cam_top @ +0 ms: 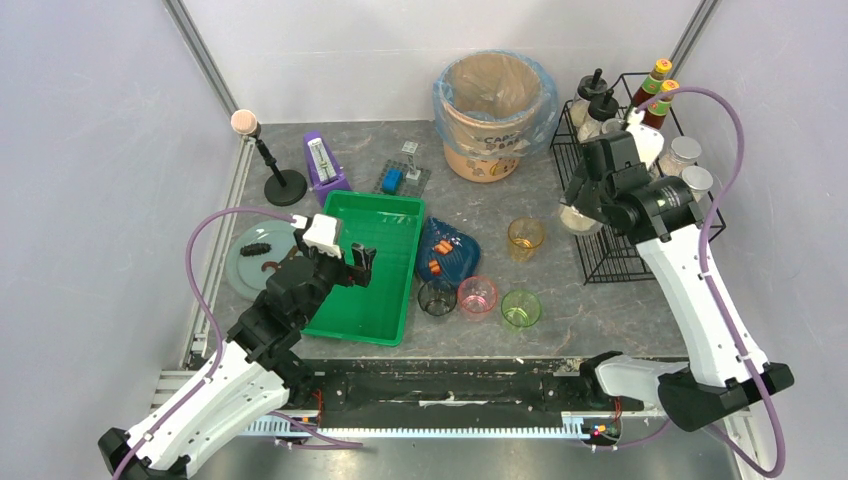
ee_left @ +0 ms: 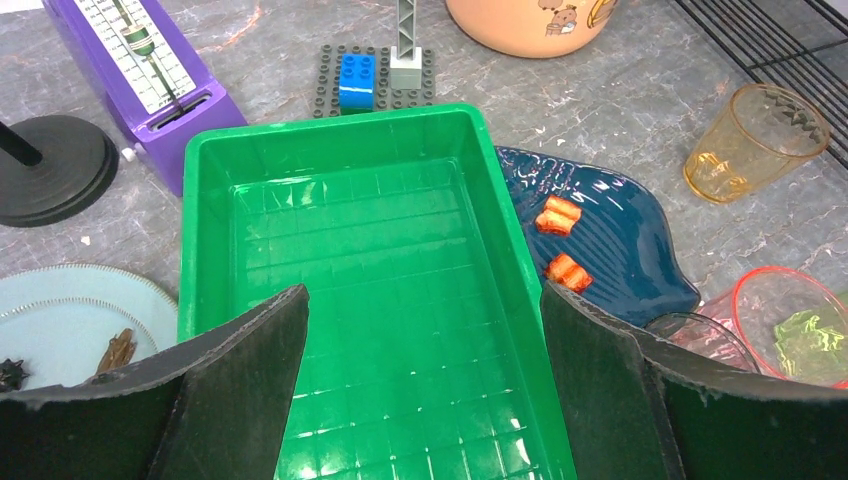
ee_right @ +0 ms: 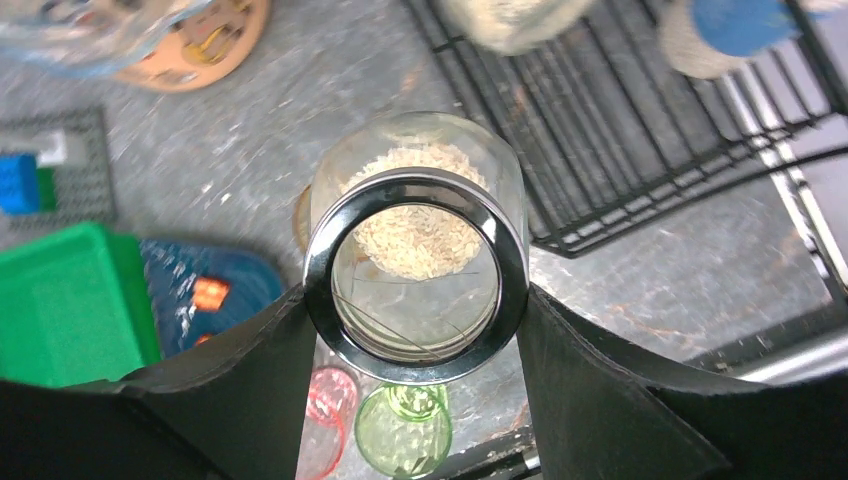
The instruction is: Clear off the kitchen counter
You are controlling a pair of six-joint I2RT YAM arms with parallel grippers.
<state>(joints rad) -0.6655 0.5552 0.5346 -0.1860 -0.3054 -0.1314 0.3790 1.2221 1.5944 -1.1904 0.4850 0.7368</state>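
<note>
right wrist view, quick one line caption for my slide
Right gripper grips a grain-filled glass jar at its metal-rimmed top, beside the black wire rack on the counter.

Furniture: kitchen counter [cam_top: 565,310], dark grey mottled stone-look top; metal rail [cam_top: 234,185] along its left edge
Walls: plain pale lilac-grey; back panel [cam_top: 400,50] behind the counter; left panel [cam_top: 90,180] and right panel [cam_top: 790,150] flanking it
Posts: slanted metal; back-left post [cam_top: 205,58] and back-right post [cam_top: 698,30] at the counter's far corners
Light: soft, even
</note>
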